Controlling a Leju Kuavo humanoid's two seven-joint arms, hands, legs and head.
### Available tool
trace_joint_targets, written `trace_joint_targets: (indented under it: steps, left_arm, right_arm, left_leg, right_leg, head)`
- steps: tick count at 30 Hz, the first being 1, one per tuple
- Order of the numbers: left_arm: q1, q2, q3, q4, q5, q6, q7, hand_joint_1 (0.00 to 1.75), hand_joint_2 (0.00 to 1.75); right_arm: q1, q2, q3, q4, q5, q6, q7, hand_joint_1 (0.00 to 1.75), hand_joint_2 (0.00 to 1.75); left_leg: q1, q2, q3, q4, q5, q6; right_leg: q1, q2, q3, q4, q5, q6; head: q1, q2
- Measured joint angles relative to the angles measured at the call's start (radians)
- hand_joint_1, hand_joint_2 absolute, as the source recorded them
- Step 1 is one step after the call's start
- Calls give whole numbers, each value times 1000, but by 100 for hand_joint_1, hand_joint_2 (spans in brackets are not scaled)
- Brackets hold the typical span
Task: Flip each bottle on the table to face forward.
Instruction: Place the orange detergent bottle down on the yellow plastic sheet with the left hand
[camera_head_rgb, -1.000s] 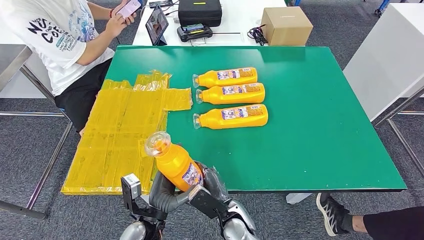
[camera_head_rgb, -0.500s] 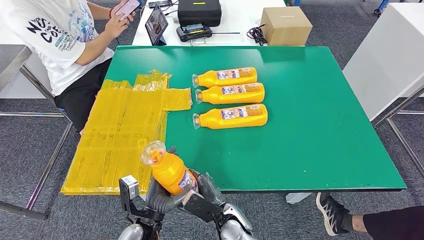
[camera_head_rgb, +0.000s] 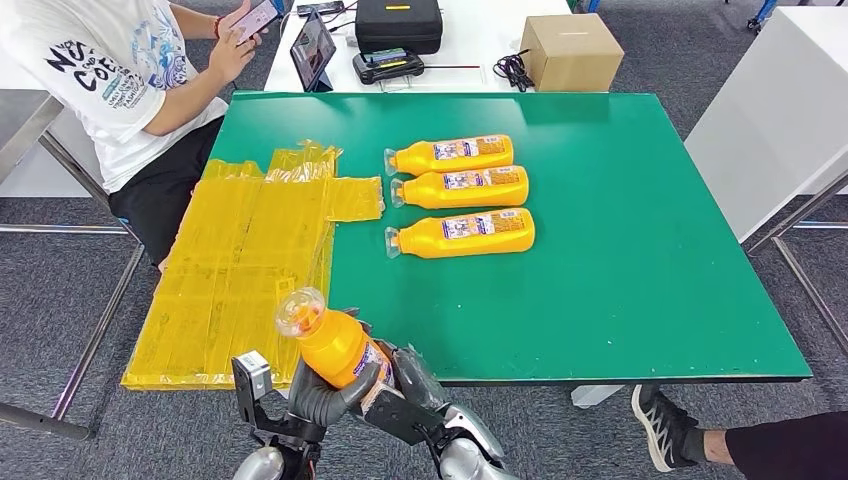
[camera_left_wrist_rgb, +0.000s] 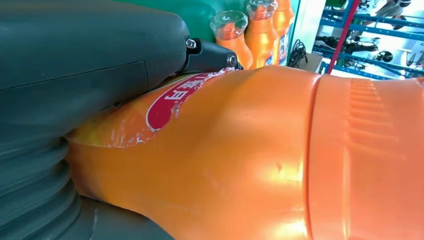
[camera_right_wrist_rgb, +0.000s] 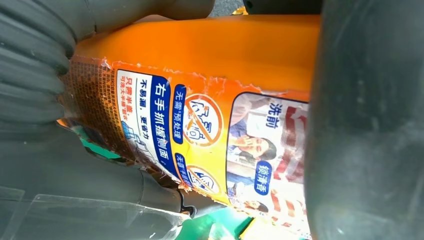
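Observation:
Both my hands hold one orange bottle (camera_head_rgb: 335, 345) just in front of the green table's (camera_head_rgb: 620, 250) near edge, its clear cap tilted up and to the left. My left hand (camera_head_rgb: 318, 392) wraps its lower body from the left, and my right hand (camera_head_rgb: 412, 388) grips it from the right. Close up, the bottle's plain orange side (camera_left_wrist_rgb: 250, 160) lies against my left hand (camera_left_wrist_rgb: 75, 65), while its torn printed label (camera_right_wrist_rgb: 200, 125) sits between the fingers (camera_right_wrist_rgb: 365, 125) of my right hand. Three more orange bottles (camera_head_rgb: 452, 154) (camera_head_rgb: 462, 187) (camera_head_rgb: 465, 233) lie in a row on the table, caps pointing left, labels up.
Yellow plastic sheets (camera_head_rgb: 240, 260) cover the table's left side and hang over its edge. A seated person (camera_head_rgb: 110, 70) with a phone is at the far left. A cardboard box (camera_head_rgb: 572, 50), black case (camera_head_rgb: 400, 22) and tablet (camera_head_rgb: 313, 48) stand behind. Someone's shoe (camera_head_rgb: 665, 425) is at lower right.
The held bottle has come down and a little left, closer to my body, with both hands still around it. The three bottles on the table have not moved.

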Motion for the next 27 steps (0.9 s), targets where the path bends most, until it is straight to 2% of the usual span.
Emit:
trace_joint_targets:
  steps: [4, 5, 7, 8, 9, 11, 17, 27]
  left_arm:
    - [0, 0, 6, 0, 0, -7, -3, 175, 175]
    - [0, 0, 7, 0, 0, -8, -3, 175, 175]
    - [0, 0, 9, 0, 7, -14, -2, 175, 175]
    - [0, 0, 11, 0, 14, -21, 0, 175, 175]
    - [0, 0, 13, 0, 24, -28, 3, 175, 175]
    - [0, 0, 15, -3, 44, -46, 10, 175, 175]
    - [11, 0, 6, -63, 77, -71, 29, 175, 175]
    - [17, 0, -21, -128, 100, -69, 45, 175, 175]
  right_arm:
    - [0, 0, 0, 0, 6, 0, 0, 169, 175]
    - [0, 0, 0, 0, 8, 0, 0, 140, 175]
    - [0, 0, 0, 0, 9, -1, 0, 54, 175]
    - [0, 0, 0, -1, 10, -2, 0, 15, 131]
    - [1, 1, 0, -2, 10, -5, 0, 0, 87]
    - [5, 2, -2, -8, 8, -17, 4, 0, 0]
    - [46, 12, -22, -89, -34, -73, 22, 0, 0]
    - [95, 14, -49, -187, -80, -110, 14, 0, 0]
  left_leg:
    - [0, 0, 0, 0, 0, 0]
    - [0, 0, 0, 0, 0, 0]
    - [0, 0, 0, 0, 0, 0]
    - [0, 0, 0, 0, 0, 0]
    - [0, 0, 0, 0, 0, 0]
    - [0, 0, 0, 0, 0, 0]
    - [0, 0, -1, 0, 0, 0]
    - [0, 0, -1, 0, 0, 0]
  right_leg:
    - [0, 0, 0, 0, 0, 0]
    - [0, 0, 0, 0, 0, 0]
    - [0, 0, 0, 0, 0, 0]
    - [0, 0, 0, 0, 0, 0]
    - [0, 0, 0, 0, 0, 0]
    - [0, 0, 0, 0, 0, 0]
    - [0, 0, 0, 0, 0, 0]
    - [0, 0, 0, 0, 0, 0]
  head:
    - [0, 0]
    - [0, 0]
    - [0, 0]
    - [0, 0]
    - [0, 0]
    - [0, 0]
    - [0, 0]
    - [0, 0]
